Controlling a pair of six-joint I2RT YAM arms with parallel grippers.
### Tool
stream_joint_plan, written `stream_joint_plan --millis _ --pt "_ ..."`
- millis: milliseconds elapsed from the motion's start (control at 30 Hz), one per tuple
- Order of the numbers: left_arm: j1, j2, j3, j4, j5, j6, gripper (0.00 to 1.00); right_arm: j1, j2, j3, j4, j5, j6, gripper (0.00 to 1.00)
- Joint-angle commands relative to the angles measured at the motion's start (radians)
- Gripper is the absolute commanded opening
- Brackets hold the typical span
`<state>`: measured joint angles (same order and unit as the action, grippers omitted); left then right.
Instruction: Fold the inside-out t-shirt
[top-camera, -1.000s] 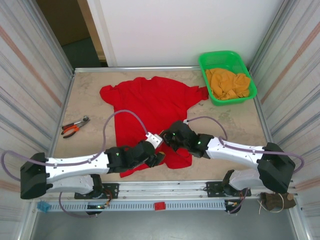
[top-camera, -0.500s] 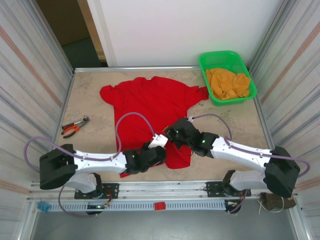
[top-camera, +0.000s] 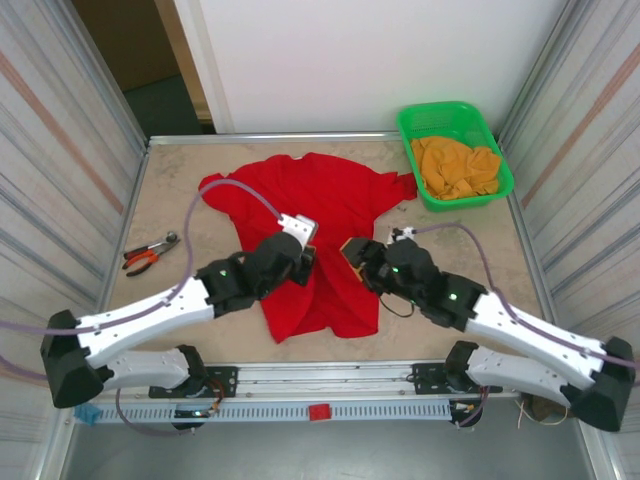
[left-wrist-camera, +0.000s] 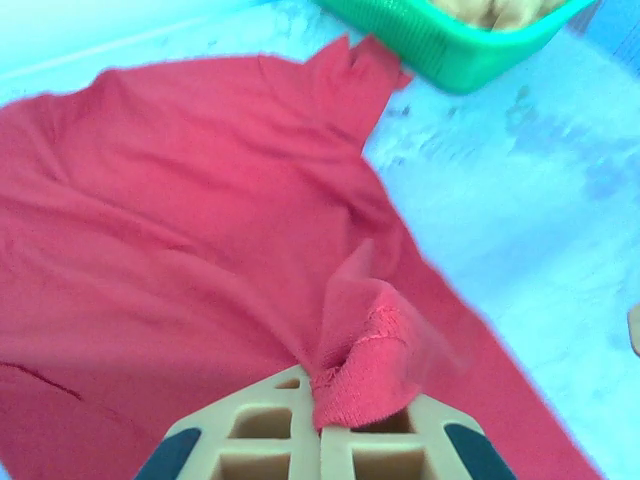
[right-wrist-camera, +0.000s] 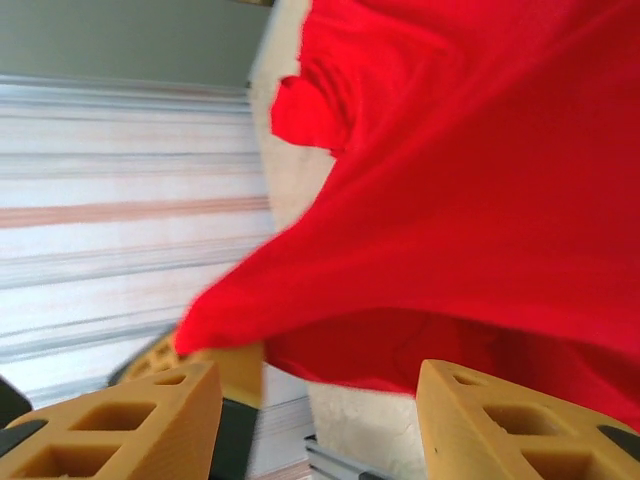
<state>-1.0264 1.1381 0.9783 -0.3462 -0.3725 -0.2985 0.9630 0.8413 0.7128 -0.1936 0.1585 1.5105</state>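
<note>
Near edge of table (top-camera: 470, 240): the lower part of the t-shirt (top-camera: 320, 195) is lifted and drapes down from the left gripper, its hem not flat. The rest lies spread across the middle toward the far edge, with one sleeve toward the far left and one reaching toward the far right corner.

Left gripper (left-wrist-camera: 320, 425), over the shirt's middle (top-camera: 300, 260): jaws together, pinching a small wad of red fabric that looks like a hemmed edge. The cloth rises in a ridge to the pinch.

Right gripper (right-wrist-camera: 315, 400), just beside it on the right (top-camera: 352, 250): fingers apart with nothing between them, and red cloth draped ahead of the opening.

Step, as I read it: early. One side of the lower edge is gathered to carry over, and no clean fold is made yet.

Next move calls for the right gripper to close on the loose edge beside it. Then both ends travel level; pulling on one point would only drag the shirt into a rope.

Around:
- Pliers (top-camera: 150, 253) lie by the left edge, apart from the shirt.
- A green basket (top-camera: 440, 107) sits in the far right corner, holding an orange-yellow cloth (top-camera: 455, 165).
- The shirt's right sleeve lies close to the basket, the likeliest snag if the shirt slides that way.
</note>
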Motion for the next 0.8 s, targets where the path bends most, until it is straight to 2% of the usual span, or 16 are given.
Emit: stream_joint_plan --millis 0,133,200,300,433,767 --pt "0.014 -0.028 0.081 -0.162 0.118 0.054 0.0 0.027 -0.099 -0.076 -0.088 0.024 -0.081 0.48" --pt "0.02 -0.01 0.147 -0.202 0.153 0.082 0.0 0.131 -0.113 -0.142 -0.027 0.051 -0.096 0.36" --pt "0.019 0.004 0.173 -0.217 0.166 0.101 0.0 0.187 -0.067 -0.17 0.03 0.086 -0.088 0.28" --pt "0.019 0.017 0.204 -0.245 0.197 0.129 0.0 0.221 0.033 -0.183 0.11 0.106 -0.092 0.2" --pt "0.019 -0.014 0.196 -0.263 0.242 0.142 0.0 0.218 0.141 -0.172 0.207 0.118 -0.126 0.18" --pt "0.02 -0.093 0.132 -0.231 0.34 0.086 0.0 0.185 0.483 -0.023 0.405 0.151 -0.25 0.12"
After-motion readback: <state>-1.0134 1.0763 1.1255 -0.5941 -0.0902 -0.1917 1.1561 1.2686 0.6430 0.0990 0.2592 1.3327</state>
